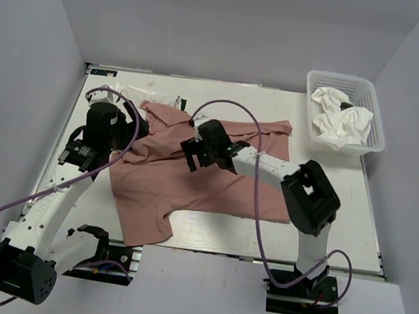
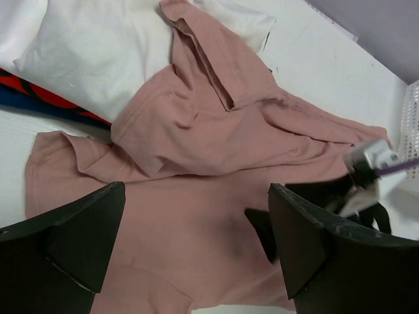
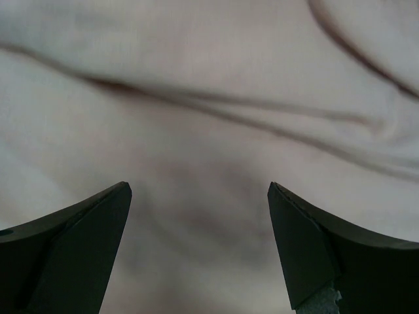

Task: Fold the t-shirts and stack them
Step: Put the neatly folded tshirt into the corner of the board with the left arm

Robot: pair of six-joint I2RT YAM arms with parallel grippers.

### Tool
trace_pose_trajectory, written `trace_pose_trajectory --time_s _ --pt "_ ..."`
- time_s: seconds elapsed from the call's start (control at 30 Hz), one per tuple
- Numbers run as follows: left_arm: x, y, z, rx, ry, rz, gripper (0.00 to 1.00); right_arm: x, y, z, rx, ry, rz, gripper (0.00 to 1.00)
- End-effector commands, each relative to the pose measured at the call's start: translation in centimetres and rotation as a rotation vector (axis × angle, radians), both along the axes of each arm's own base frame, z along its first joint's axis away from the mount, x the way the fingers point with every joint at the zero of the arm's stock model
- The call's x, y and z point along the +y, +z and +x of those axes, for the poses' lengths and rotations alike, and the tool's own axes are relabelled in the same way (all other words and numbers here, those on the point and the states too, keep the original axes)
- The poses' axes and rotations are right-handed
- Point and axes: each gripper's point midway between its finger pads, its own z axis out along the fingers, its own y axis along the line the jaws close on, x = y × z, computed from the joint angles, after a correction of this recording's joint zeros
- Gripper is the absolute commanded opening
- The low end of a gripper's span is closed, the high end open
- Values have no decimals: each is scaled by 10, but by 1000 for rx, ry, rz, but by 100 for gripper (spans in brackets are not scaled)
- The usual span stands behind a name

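Two arms, seen from above, hang over the pink t-shirt (image 1: 189,186), crumpled mid-frame on the bench (image 1: 342,216). Left wrist: left fingers (image 2: 78,242) spread; the bunched collar area could snag. Right wrist: right fingers (image 3: 72,248) spread, liable to pinch several layers.

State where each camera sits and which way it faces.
Top external: high at the near edge, looking down at the table; left arm and right arm show.
Left wrist: on the left arm, facing across the pink t-shirt; open left claw shows.
Right wrist: close above the t-shirt, facing down; open right claw shows.
Shared: all see the pink t-shirt; top and left wrist see the right arm.
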Motion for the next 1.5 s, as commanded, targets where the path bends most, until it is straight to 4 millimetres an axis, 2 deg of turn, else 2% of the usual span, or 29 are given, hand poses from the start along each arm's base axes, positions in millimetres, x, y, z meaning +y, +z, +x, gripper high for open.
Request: trace_pose_trajectory --time_s 0.0,0.1,0.17,0.2,0.27,0.33,0.4,0.43,0.5,0.53,0.6,0.63,0.67,0.7,0.73,0.77,0.8,0.83,0.97,1.0,1.03,1.07,1.13,1.2,1.23,1.33,1.37,1.4,1.47 --pt "0 19 -1 -33 7 -21 100 18 12 38 -126 -33 -26 90" --pt "5 14 -1 -26 28 -8 100 25 -13 42 -95 -36 -38 90" --pt "5 17 -2 -25 33 -15 100 29 -16 48 -117 -60 -10 90" --pt "5 17 -2 -25 33 -16 100 26 -28 45 -101 -63 -20 90" --pt "3 15 -3 -15 24 -19 100 24 -34 40 -83 -77 -19 90" --pt "5 13 -4 -7 34 -11 100 13 -44 36 -62 -102 -38 90" --pt "9 15 -4 -7 60 -10 100 -7 -51 33 -50 -163 -77 90" --pt "9 16 -6 -2 60 -9 100 -26 -63 20 -24 -202 -116 90" --pt "12 16 -5 -3 71 -3 100 -43 -59 10 3 -275 -102 90" --pt "12 16 -5 -3 71 -3 100 -71 -64 -10 27 -305 -135 90" --pt "13 13 -4 5 79 3 100 -96 -66 -22 65 -413 -125 90" --pt "13 12 -4 16 79 6 100 -124 -57 -33 54 -469 -147 90" --pt "14 9 -2 26 87 13 100 -148 -70 -49 102 -553 -160 90" --pt "14 9 -2 26 87 13 100 -179 -83 -71 140 -592 -245 90" --pt "14 6 -1 36 87 15 100 -187 -62 -72 127 -626 -190 90" --pt "15 2 1 49 95 23 100 -201 -68 -85 157 -666 -201 90" --pt "15 2 1 49 95 23 100 -223 -63 -94 166 -741 -198 90" --pt "15 -3 2 65 94 27 100 -234 -58 -105 170 -765 -193 90" --pt "14 -9 16 94 102 39 100 -277 -26 -112 89 -974 -81 90" --pt "12 -14 17 108 94 37 100 -280 -21 -111 69 -979 -65 90" --pt "10 -10 24 92 79 41 100 -281 -15 -109 44 -958 -58 90" --pt "8 -9 28 86 64 47 100 -279 1 -102 2 -945 6 90" --pt "-2 -17 41 113 17 57 100 -261 20 -92 -33 -845 76 90" --pt "-6 -24 52 141 0 69 100 -250 30 -87 -51 -769 107 90" --pt "-9 -35 61 192 -16 84 100 -241 38 -78 -89 -702 121 90" --pt "-8 -40 81 226 -6 116 100 -230 37 -73 -88 -624 91 90" --pt "-9 -59 86 282 -14 134 100 -230 29 -73 -66 -624 62 90" --pt "-1 -60 94 291 16 147 100 -229 34 -69 -73 -627 65 90" --pt "20 -72 95 366 117 207 100 -227 26 -68 -55 -619 42 90"
